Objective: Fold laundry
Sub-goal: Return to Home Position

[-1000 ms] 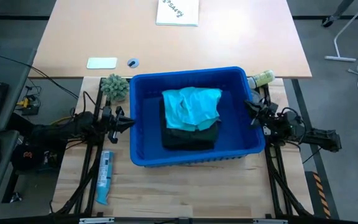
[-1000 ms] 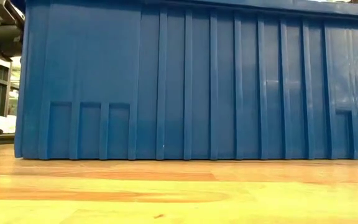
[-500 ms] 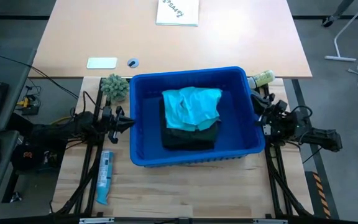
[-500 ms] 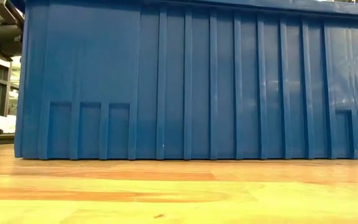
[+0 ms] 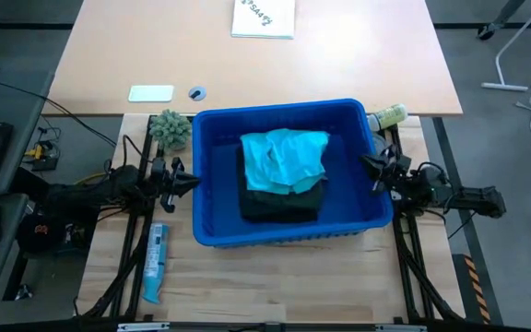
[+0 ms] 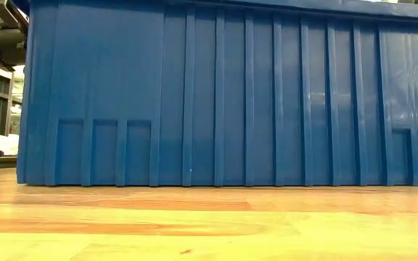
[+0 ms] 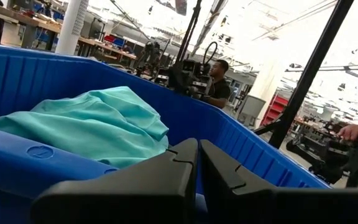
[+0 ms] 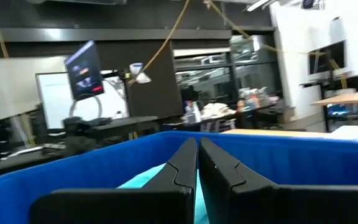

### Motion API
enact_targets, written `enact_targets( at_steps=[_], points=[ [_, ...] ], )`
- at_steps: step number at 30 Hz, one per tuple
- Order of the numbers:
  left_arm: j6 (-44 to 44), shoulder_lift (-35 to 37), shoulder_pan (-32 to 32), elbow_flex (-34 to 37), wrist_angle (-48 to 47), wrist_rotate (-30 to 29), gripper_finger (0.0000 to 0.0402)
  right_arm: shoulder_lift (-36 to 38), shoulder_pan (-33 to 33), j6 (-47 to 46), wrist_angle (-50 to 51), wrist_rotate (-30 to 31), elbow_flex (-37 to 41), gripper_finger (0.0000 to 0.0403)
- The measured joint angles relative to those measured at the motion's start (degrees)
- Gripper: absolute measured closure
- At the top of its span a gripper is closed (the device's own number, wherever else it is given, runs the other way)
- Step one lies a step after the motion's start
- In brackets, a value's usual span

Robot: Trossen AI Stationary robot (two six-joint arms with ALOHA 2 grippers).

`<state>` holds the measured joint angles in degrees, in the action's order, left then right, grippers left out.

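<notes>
the shirt (image 5: 284, 157) is turquoise, the clothes (image 5: 279, 205) dark green, the ribbed bin (image 5: 284, 236) blue, the counter (image 5: 247, 277) pale wood, the plant (image 5: 170, 128) grey-green.

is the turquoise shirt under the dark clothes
No, the turquoise shirt lies on top of the dark clothes in the blue bin.

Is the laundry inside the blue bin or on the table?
Inside: the turquoise shirt lies on dark clothes within the bin walls.
</notes>
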<state>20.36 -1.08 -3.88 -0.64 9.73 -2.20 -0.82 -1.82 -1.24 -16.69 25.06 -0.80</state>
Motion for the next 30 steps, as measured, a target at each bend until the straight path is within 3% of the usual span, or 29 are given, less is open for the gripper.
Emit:
enact_targets(
  at_steps=[12, 16, 30],
  points=[
    [0.0, 0.07, 0.0, -0.14, -0.6, 0.0, 0.0401, 0.26, 16.99, 2.25, 0.66, -0.23, 0.02, 0.0403],
    [-0.02, 0.07, 0.0, -0.16, -2.0, 0.0, 0.0401, 0.26, 20.77, 8.76, 0.58, 0.17, 0.02, 0.0403],
    [-0.11, -1.12, 2.35, -0.59, -6.13, -1.29, 0.0401, 0.24, 21.66, 10.1, 1.05, -0.04, 0.02, 0.0403]
  ],
)
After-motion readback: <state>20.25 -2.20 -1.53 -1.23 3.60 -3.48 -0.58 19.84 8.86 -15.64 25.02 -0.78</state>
